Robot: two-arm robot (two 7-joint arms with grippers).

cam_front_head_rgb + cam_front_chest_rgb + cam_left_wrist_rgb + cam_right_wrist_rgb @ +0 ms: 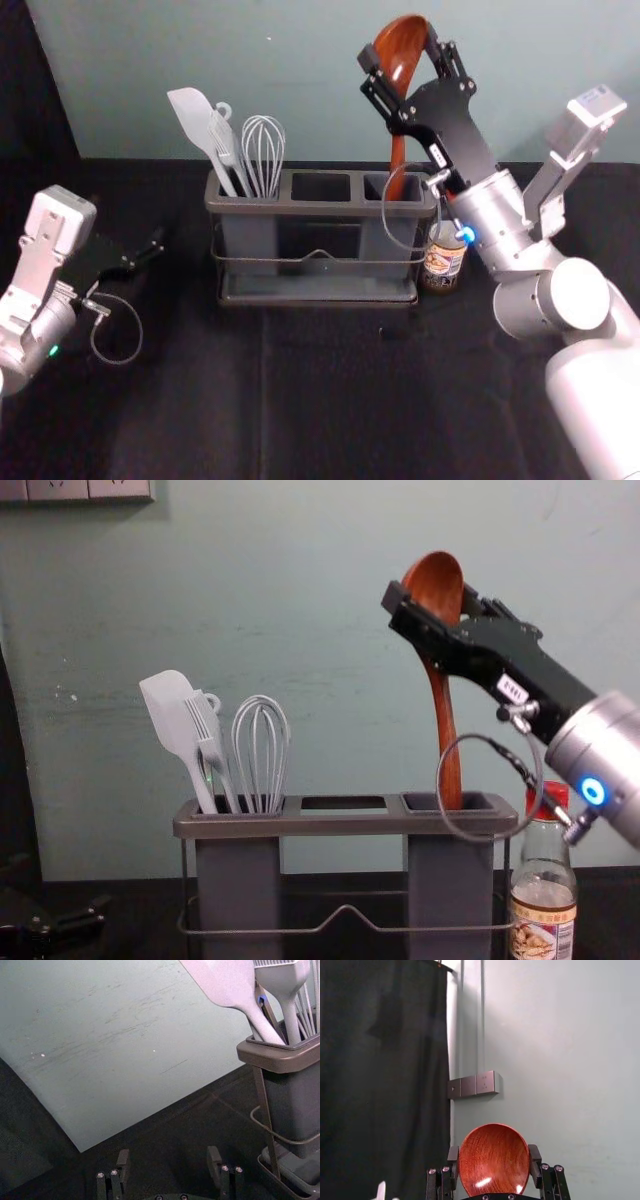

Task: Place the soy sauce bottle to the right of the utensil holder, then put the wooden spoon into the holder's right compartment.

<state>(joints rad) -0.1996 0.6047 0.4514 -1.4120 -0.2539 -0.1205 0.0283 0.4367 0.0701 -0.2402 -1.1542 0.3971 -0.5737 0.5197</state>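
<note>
The soy sauce bottle [443,262] stands just beside the right end of the utensil holder [315,291], toward the table's [330,400] back edge, so the spoon step looks in hand. The right gripper [403,52], above the holder, is clamped on the bowl of the wooden spoon [443,705], handle down in the right compartment [478,802]. Next: settle it, release, and withdraw clear of the bottle. The left gripper [168,1152] idles near the table's left side, fingers apart.

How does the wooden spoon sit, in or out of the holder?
In, by its handle end: the wooden spoon drops behind the right compartment's rim, bowl held by the right gripper.
</note>
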